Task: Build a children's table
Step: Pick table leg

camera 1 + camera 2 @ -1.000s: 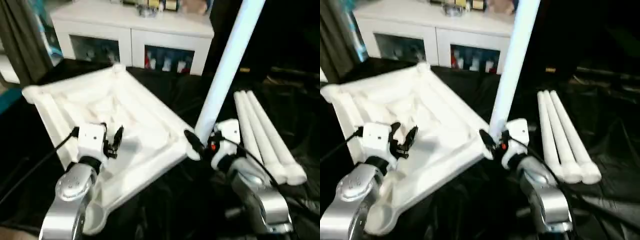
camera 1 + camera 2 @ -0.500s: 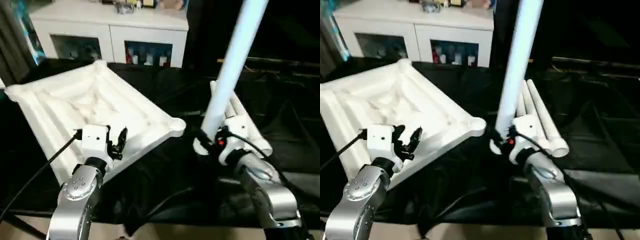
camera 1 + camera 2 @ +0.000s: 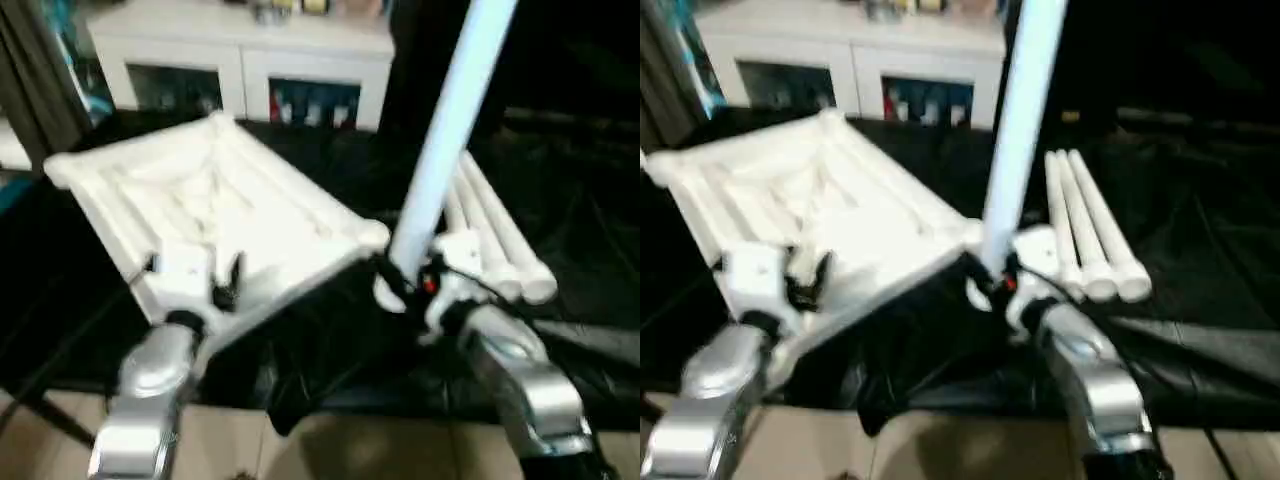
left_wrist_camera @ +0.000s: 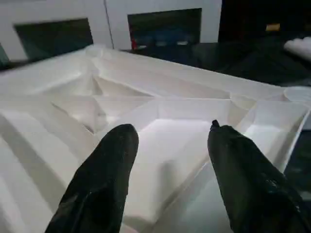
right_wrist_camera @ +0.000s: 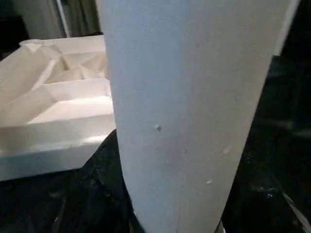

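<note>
Beside the tabletop (image 3: 215,215), right gripper (image 3: 400,285) clasps a top-cropped leg (image 3: 440,150); left gripper (image 4: 167,160) agape.

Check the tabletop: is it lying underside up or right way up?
Underside up: the tabletop shows its ribs and raised rim, seen close past the left gripper.

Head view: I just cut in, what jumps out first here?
The tall white leg that the right gripper holds nearly upright, its foot just off the tabletop's right corner. Left of it the tabletop lies ribbed side up on black sheeting, with the left gripper open over its near edge. Three more legs lie side by side to the right.
</note>
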Motion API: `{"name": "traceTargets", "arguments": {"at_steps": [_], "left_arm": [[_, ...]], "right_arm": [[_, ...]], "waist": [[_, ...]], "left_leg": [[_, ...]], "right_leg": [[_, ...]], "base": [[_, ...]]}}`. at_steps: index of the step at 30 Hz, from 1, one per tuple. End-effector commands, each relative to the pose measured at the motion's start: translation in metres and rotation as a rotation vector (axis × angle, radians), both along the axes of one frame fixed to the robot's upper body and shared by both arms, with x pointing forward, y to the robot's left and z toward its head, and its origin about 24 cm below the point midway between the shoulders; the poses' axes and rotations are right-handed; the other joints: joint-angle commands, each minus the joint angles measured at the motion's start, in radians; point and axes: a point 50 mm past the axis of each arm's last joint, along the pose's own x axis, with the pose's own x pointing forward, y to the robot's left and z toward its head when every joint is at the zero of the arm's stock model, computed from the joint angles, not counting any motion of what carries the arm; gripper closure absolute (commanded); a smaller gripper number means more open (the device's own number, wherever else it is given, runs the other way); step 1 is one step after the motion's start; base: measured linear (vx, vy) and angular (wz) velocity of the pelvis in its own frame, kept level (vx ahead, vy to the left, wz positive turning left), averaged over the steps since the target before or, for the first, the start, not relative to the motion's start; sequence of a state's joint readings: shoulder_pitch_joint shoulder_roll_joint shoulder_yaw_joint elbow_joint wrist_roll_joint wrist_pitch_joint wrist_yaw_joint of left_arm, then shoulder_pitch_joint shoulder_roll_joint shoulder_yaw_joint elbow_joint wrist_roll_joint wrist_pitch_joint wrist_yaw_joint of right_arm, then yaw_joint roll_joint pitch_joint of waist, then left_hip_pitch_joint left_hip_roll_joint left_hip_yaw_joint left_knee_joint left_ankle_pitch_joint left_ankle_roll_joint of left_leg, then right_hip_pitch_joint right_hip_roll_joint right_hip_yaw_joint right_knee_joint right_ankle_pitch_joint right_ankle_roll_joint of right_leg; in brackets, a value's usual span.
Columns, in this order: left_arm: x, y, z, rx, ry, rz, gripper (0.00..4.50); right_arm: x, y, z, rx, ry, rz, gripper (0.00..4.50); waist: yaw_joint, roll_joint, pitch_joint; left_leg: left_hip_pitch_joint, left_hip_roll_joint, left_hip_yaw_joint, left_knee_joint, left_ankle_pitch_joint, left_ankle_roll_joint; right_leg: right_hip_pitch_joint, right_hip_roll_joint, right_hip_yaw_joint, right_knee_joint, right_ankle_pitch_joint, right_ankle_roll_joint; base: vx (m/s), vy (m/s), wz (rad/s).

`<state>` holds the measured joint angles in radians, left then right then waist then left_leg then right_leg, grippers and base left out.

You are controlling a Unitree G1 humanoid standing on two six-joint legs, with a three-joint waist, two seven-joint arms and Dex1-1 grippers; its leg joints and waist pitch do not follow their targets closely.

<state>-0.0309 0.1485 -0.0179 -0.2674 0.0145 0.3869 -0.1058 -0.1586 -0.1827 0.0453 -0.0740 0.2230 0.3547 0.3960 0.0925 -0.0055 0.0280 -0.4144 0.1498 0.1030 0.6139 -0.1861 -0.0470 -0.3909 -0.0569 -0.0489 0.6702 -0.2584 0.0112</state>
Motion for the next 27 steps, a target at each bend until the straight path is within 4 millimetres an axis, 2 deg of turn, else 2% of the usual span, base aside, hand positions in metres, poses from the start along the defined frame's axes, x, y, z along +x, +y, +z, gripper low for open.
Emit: {"name": "traceTargets", "arguments": {"at_steps": [1, 2, 3, 4, 5, 6, 7, 8, 9, 10, 11, 12, 13, 14, 15, 16, 17, 18, 19, 20, 21, 22, 23, 24, 25, 26, 27], "left_arm": [[0.0011, 0.0037, 0.0029, 0.02, -0.013, 0.021, 1.78], [0.0009, 0.0038, 0.0026, 0.011, -0.01, 0.021, 1.78], [0.0009, 0.0039, 0.0024, 0.009, -0.009, 0.021, 1.78], [0.0007, 0.0044, 0.0023, 0.006, -0.008, 0.023, 1.78], [0.0007, 0.005, 0.0023, 0.004, -0.007, 0.025, 1.78], [0.0007, 0.005, 0.0023, 0.004, -0.007, 0.026, 1.78], [0.0007, 0.0049, 0.0024, 0.004, -0.007, 0.026, 1.78], [0.0007, 0.0048, 0.0024, 0.005, -0.007, 0.026, 1.78], [0.0008, 0.005, 0.002, -0.003, -0.003, 0.026, 1.78], [0.0009, 0.0047, 0.0011, -0.022, 0.006, 0.025, 1.78], [0.0009, 0.004, 0.0003, -0.056, 0.011, 0.024, 1.78], [0.0008, 0.0051, 0.0005, -0.059, 0.012, 0.025, 1.78], [0.0008, 0.0053, 0.0005, -0.057, 0.012, 0.026, 1.78], [0.001, 0.0056, 0.0013, -0.061, 0.005, 0.024, 1.78], [0.0012, 0.0056, 0.0018, -0.067, 0.0, 0.022, 1.78], [0.0013, 0.0068, 0.0031, -0.058, -0.009, 0.033, 1.78], [0.0016, 0.0079, 0.0034, -0.059, -0.007, 0.047, 1.78], [0.0019, 0.0086, 0.0036, -0.059, -0.006, 0.055, 1.78], [0.0021, 0.0091, 0.0036, -0.06, -0.004, 0.06, 1.78], [0.0025, 0.009, 0.004, -0.064, -0.007, 0.062, 1.78], [0.0032, 0.0101, 0.0028, -0.065, 0.006, 0.075, 1.78], [0.0039, 0.011, 0.002, -0.072, 0.015, 0.084, 1.78], [0.0041, 0.0112, 0.002, -0.075, 0.014, 0.083, 1.78], [0.0043, 0.0114, 0.0022, -0.082, 0.01, 0.08, 1.78], [0.0042, 0.011, 0.003, -0.084, 0.004, 0.074, 1.78], [0.004, 0.0099, 0.0042, -0.089, -0.007, 0.067, 1.78], [0.0035, 0.0087, 0.0052, -0.089, -0.015, 0.064, 1.78]], "right_arm": [[0.0029, 0.0041, 0.008, 0.003, -0.039, 0.012, 2.59], [0.0028, 0.0042, 0.0077, 0.002, -0.038, 0.012, 2.59], [0.0028, 0.0042, 0.0077, 0.002, -0.038, 0.011, 2.59], [0.0026, 0.0045, 0.0074, 0.002, -0.038, 0.011, 2.59], [0.0025, 0.0047, 0.0072, 0.002, -0.038, 0.011, 2.59], [0.0025, 0.0047, 0.0072, 0.002, -0.038, 0.011, 2.59], [0.0025, 0.0047, 0.0072, 0.002, -0.039, 0.011, 2.59], [0.0026, 0.0046, 0.0072, 0.003, -0.039, 0.011, 2.59], [0.0028, 0.0047, 0.0072, 0.003, -0.039, 0.011, 2.59], [0.0032, 0.0043, 0.0072, 0.002, -0.039, 0.01, 2.59], [0.0035, 0.0037, 0.0072, 0.002, -0.04, 0.008, 2.59], [0.0035, 0.0038, 0.0072, 0.001, -0.04, 0.007, 2.59], [0.0034, 0.0039, 0.0071, 0.001, -0.04, 0.007, 2.59], [0.0034, 0.0038, 0.0071, 0.001, -0.041, 0.006, 2.59], [0.0034, 0.0036, 0.0071, 0.001, -0.041, 0.005, 2.59], [0.0035, 0.0034, 0.0071, 0.001, -0.041, 0.005, 2.59], [0.0036, 0.0031, 0.0071, 0.0, -0.042, 0.004, 2.59], [0.0037, 0.0029, 0.0071, 0.0, -0.042, 0.003, 2.59], [0.0037, 0.0028, 0.0071, 0.0, -0.042, 0.003, 2.59], [0.0038, 0.0026, 0.0071, 0.0, -0.042, 0.003, 2.59], [0.004, 0.0027, 0.0071, -0.004, -0.042, 0.004, 2.59], [0.0041, 0.0032, 0.0072, -0.011, -0.043, 0.007, 2.59], [0.0041, 0.0035, 0.0073, -0.014, -0.044, 0.008, 2.59], [0.0041, 0.004, 0.0075, -0.018, -0.045, 0.011, 2.59], [0.0043, 0.0046, 0.0078, -0.027, -0.046, 0.02, 2.59], [0.005, 0.0049, 0.0082, -0.039, -0.05, 0.023, 2.59], [0.006, 0.0049, 0.0087, -0.047, -0.052, 0.022, 2.59]], "waist": [[0.0, -0.007, -0.027], [-0.021, 0.024, -0.032], [-0.033, 0.039, -0.032], [-0.04, 0.059, -0.035], [-0.039, 0.056, -0.035], [-0.038, 0.058, -0.033], [-0.038, 0.054, -0.031], [-0.042, 0.043, -0.036], [-0.049, 0.023, -0.041], [-0.047, 0.001, -0.035], [-0.012, -0.054, -0.047], [0.004, -0.049, -0.047], [0.003, -0.053, -0.026], [0.014, -0.056, -0.028], [0.018, -0.051, -0.029], [0.029, -0.037, -0.032], [0.035, -0.025, -0.035], [0.043, -0.018, -0.034], [0.048, -0.02, -0.027], [0.054, -0.018, -0.022], [0.054, -0.015, -0.019], [0.051, 0.007, -0.022], [0.043, 0.019, -0.03], [0.027, 0.034, -0.043], [0.02, 0.028, -0.041], [0.024, -0.005, -0.025], [0.028, 0.011, -0.015]], "left_leg": [[0.021, 0.063, -0.009, -0.084, -0.23, -0.016], [0.053, 0.113, -0.047, -0.114, -0.378, -0.079], [0.067, 0.159, -0.08, -0.146, -0.455, -0.093], [0.074, 0.241, -0.127, -0.204, -0.555, -0.11], [0.078, 0.249, -0.119, -0.212, -0.547, -0.069], [0.074, 0.243, -0.111, -0.215, -0.546, -0.045], [0.066, 0.225, -0.091, -0.22, -0.57, -0.009], [0.072, 0.217, -0.092, -0.214, -0.56, 0.014], [0.065, 0.178, -0.079, -0.196, -0.501, 0.059], [0.042, 0.099, -0.022, -0.14, -0.471, 0.083], [0.021, -0.049, 0.069, 0.118, -0.322, 0.136], [-0.005, -0.042, 0.065, 0.159, -0.248, 0.153], [-0.044, -0.035, 0.047, 0.155, -0.134, 0.117], [-0.038, -0.037, 0.025, 0.095, -0.091, 0.091], [-0.026, -0.028, 0.01, 0.072, -0.09, 0.101], [-0.015, -0.003, -0.024, 0.057, -0.13, 0.157], [-0.02, 0.015, -0.05, 0.063, -0.133, 0.167], [-0.018, 0.019, -0.055, 0.063, -0.119, 0.162], [-0.005, -0.002, -0.044, 0.053, -0.081, 0.153], [0.019, -0.016, -0.027, 0.021, -0.031, 0.158], [0.03, -0.005, -0.021, -0.005, -0.014, 0.16], [0.068, 0.071, -0.04, -0.047, -0.06, 0.168], [0.098, 0.141, -0.072, -0.069, -0.109, 0.175], [0.097, 0.23, -0.109, -0.106, -0.182, 0.208], [0.104, 0.207, -0.094, -0.099, -0.14, 0.236], [0.015, 0.089, -0.09, -0.1, -0.204, 0.229], [-0.003, 0.048, -0.068, -0.098, -0.277, 0.194]], "right_leg": [[0.02, -0.069, 0.04, -0.141, -0.447, -0.057], [0.017, -0.02, 0.021, -0.118, -0.277, -0.079], [0.02, -0.013, 0.007, -0.095, -0.194, -0.096], [0.013, -0.006, -0.015, -0.004, -0.076, -0.101], [-0.007, -0.001, -0.021, 0.04, -0.043, -0.104], [-0.01, -0.003, -0.02, 0.046, -0.042, -0.107], [-0.005, -0.008, -0.018, 0.043, -0.047, -0.12], [-0.003, -0.016, -0.009, 0.03, -0.047, -0.134], [0.017, -0.034, 0.001, -0.008, -0.005, -0.215], [0.017, -0.045, 0.004, -0.091, -0.033, -0.384], [0.047, -0.08, 0.032, -0.189, -0.166, -0.488], [0.074, -0.111, 0.06, -0.193, -0.227, -0.468], [0.08, -0.124, 0.068, -0.175, -0.289, -0.271], [0.102, -0.141, 0.09, -0.167, -0.302, 0.009], [0.103, -0.155, 0.101, -0.17, -0.296, 0.11], [0.108, -0.205, 0.14, -0.181, -0.282, 0.178], [0.115, -0.235, 0.154, -0.185, -0.275, 0.108], [0.113, -0.234, 0.147, -0.192, -0.281, 0.065], [0.096, -0.177, 0.11, -0.198, -0.306, 0.051], [0.081, -0.115, 0.072, -0.208, -0.339, 0.065], [0.072, -0.079, 0.046, -0.209, -0.342, 0.074], [0.049, -0.051, 0.015, -0.192, -0.294, 0.073], [0.039, -0.052, 0.008, -0.168, -0.236, 0.048], [0.048, -0.09, 0.014, -0.088, -0.084, -0.026], [0.014, -0.099, 0.03, -0.058, 0.038, -0.071], [0.073, -0.14, 0.017, -0.086, 0.078, -0.153], [0.094, -0.155, 0.001, -0.12, -0.055, -0.165]], "base": [[-0.062, 0.011, -0.03], [-0.068, 0.009, 0.01], [-0.068, 0.009, 0.01], [0.0, 0.0, 0.0], [-0.008, -0.071, 0.09], [-0.008, -0.071, 0.09], [-0.016, -0.138, 0.05], [-0.033, -0.209, -0.04], [-0.033, -0.209, -0.04], [-0.042, -0.255, -0.01], [-0.035, -0.243, 0.03], [-0.035, -0.243, 0.03], [-0.034, -0.22, -0.09], [-0.039, -0.189, -0.08], [-0.039, -0.189, -0.08], [-0.04, -0.141, -0.01], [-0.037, -0.104, -0.05], [-0.037, -0.104, -0.05], [-0.037, -0.081, -0.03], [0.0, 0.0, 0.0], [0.0, 0.0, 0.0], [0.0, 0.0, 0.0], [-0.02, 0.073, 0.15], [-0.02, 0.073, 0.15], [-0.008, 0.059, 0.14], [-0.058, 0.043, 0.3], [-0.058, 0.043, 0.3]]}}
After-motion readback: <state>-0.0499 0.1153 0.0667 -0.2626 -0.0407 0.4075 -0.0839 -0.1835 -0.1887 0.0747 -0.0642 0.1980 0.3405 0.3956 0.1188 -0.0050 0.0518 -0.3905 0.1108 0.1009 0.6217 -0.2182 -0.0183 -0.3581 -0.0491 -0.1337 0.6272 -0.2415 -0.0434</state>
